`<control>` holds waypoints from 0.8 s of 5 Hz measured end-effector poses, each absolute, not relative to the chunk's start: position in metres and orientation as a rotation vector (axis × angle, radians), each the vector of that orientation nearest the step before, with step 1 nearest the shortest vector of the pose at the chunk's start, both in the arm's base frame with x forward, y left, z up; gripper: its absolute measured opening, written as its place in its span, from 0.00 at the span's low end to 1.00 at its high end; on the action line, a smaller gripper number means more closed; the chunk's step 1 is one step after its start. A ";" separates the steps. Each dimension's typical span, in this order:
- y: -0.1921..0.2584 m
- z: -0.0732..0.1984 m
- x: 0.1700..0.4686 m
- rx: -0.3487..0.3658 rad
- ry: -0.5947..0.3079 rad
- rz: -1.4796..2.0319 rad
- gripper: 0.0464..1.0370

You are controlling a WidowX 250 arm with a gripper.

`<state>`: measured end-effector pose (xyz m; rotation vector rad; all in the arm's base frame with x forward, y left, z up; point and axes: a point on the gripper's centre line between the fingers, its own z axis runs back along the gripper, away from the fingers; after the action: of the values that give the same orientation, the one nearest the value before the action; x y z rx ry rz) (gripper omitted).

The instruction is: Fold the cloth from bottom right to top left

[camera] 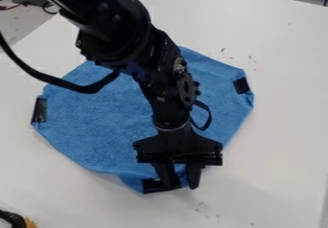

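The black gripper (181, 183) points down over the near corner of the blue cloth (102, 121), its two fingers apart. Blue fabric is visible in the gap between them; whether the tips touch it I cannot tell. The cloth lies spread on the table, with black patches at its left, right and near corners. The near patch (157, 186) is beside the left finger and partly behind it. The arm crosses over the cloth's middle and hides part of it, including most of the far corner.
The white table (282, 126) surrounds the cloth, with small dark marks near its upper right side. A black and yellow object (14, 220) sits at the lower left edge. Cables (45, 4) lie beyond the table at the upper left.
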<state>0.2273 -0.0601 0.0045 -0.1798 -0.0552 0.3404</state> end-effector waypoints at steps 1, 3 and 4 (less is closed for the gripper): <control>-0.058 0.003 0.228 -0.190 -0.066 0.340 0.20; -0.055 0.005 0.229 -0.160 -0.083 0.328 0.01; -0.058 0.032 0.234 -0.082 -0.029 0.334 0.01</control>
<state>0.2339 -0.0575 0.0317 -0.0818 -0.0289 0.3336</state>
